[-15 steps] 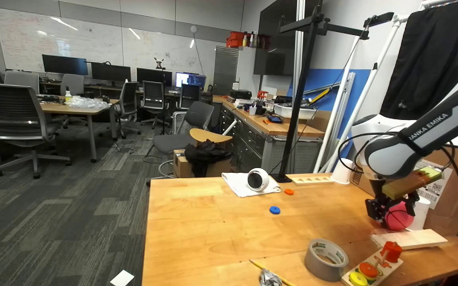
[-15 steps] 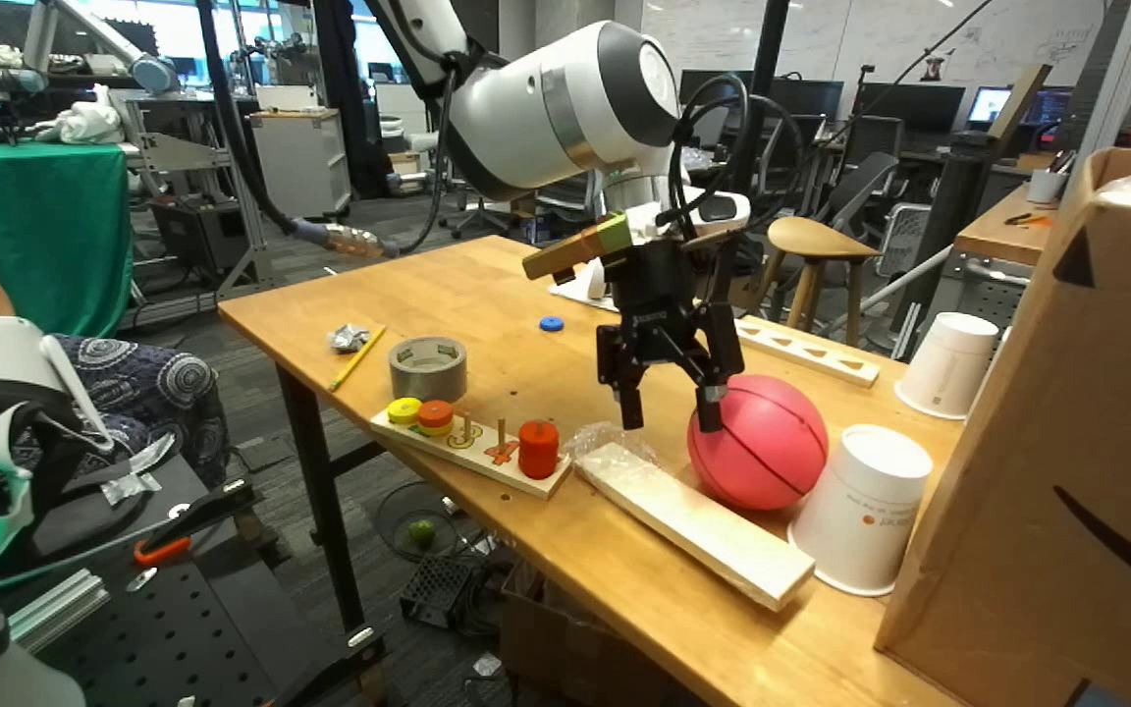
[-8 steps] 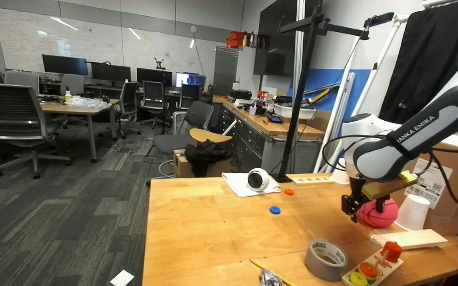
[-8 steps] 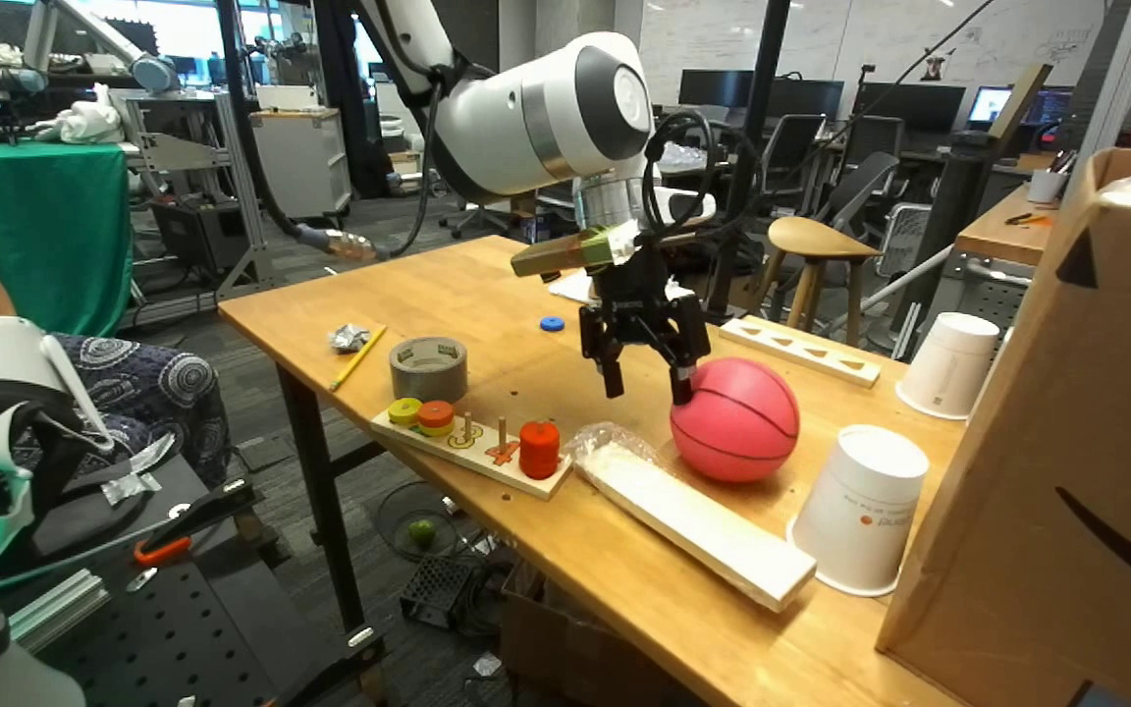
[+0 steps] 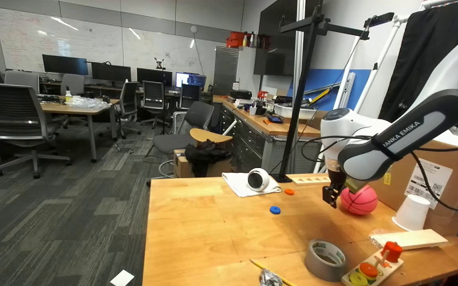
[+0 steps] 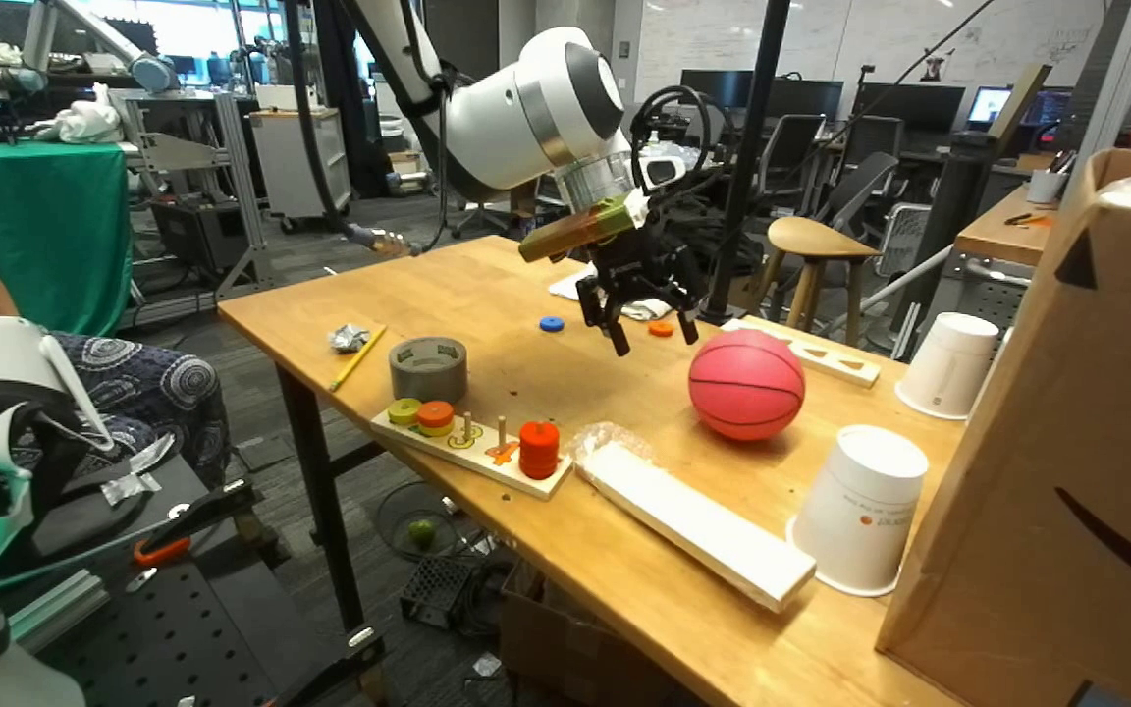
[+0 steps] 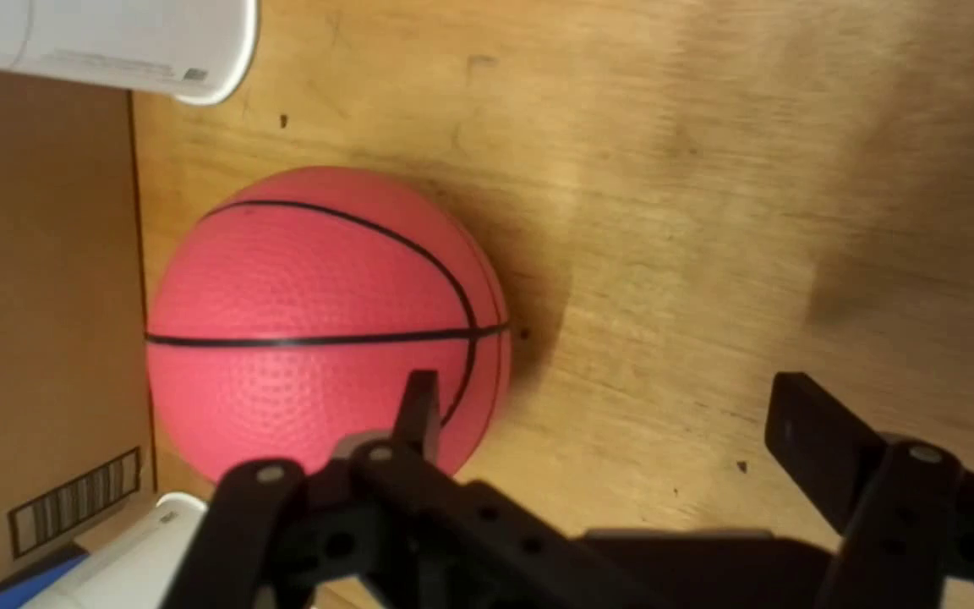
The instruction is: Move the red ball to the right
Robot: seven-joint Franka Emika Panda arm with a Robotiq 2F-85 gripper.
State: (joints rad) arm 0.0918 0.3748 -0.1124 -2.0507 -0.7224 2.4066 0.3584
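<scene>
The red ball (image 6: 748, 393), pinkish-red with dark seams, rests on the wooden table; it also shows in an exterior view (image 5: 359, 202), partly behind the arm. My gripper (image 6: 654, 336) is open, tilted, and above the table beside the ball, with nothing between its fingers. In the wrist view my gripper (image 7: 605, 402) has its jaws wide apart. One finger (image 7: 421, 406) overlaps the ball (image 7: 309, 279) there; the other stands over bare wood. I cannot tell for sure whether the near finger touches the ball.
White cups (image 6: 860, 511) and a large cardboard box (image 6: 1047, 442) stand near the ball. A wooden plank (image 6: 693, 525), number peg toy (image 6: 472, 452), tape roll (image 6: 428, 369), blue ring (image 6: 551, 324) and slotted wood strip (image 6: 821, 358) lie around.
The ball has moved away from the nearby cup and plank, toward the slotted strip. My gripper has moved the same way and tilted, its fingers staying apart.
</scene>
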